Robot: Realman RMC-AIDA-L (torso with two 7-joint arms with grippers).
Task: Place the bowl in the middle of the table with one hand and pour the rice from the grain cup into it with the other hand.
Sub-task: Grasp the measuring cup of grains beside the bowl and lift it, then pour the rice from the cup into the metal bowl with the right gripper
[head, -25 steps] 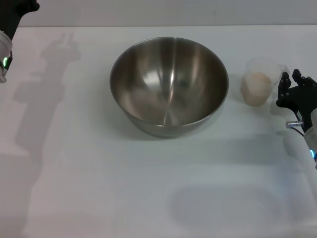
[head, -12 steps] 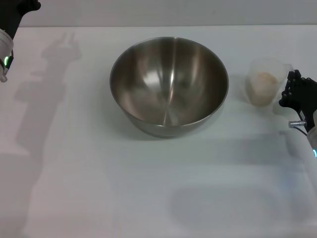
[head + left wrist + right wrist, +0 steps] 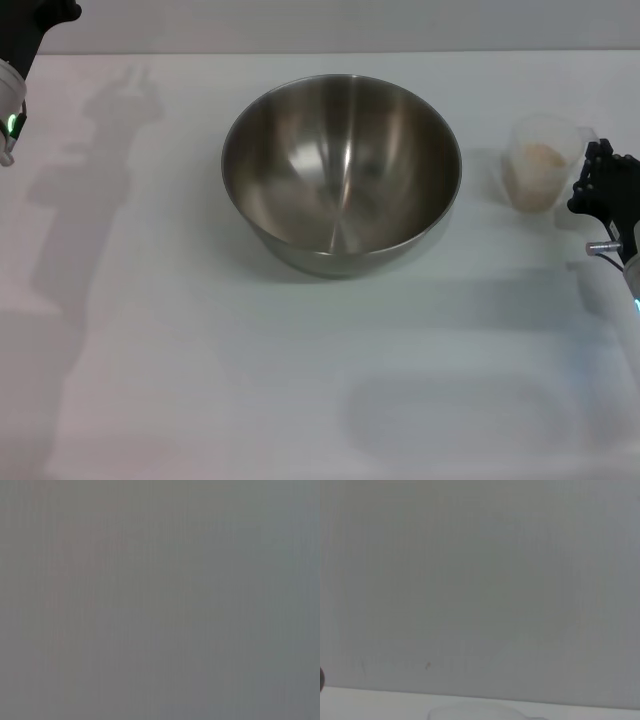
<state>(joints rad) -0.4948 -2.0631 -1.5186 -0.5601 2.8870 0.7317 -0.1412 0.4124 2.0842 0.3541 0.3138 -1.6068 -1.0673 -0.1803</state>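
The steel bowl stands upright on the white table, about mid-table and a little toward the far side; no rice shows inside it. To its right is the clear grain cup, upright, with pale rice inside. My right gripper is at the cup's right side, its black fingers at the handle, shut on it. Part of my left gripper shows at the far left corner, well away from the bowl.
The table's far edge meets a grey wall behind the bowl. Arm shadows lie across the left side. The left wrist view is blank grey; the right wrist view shows wall, a strip of table and the cup's top edge.
My right gripper and the grain cup have shifted together a little to the right, away from the bowl. The bowl and left arm have not moved.
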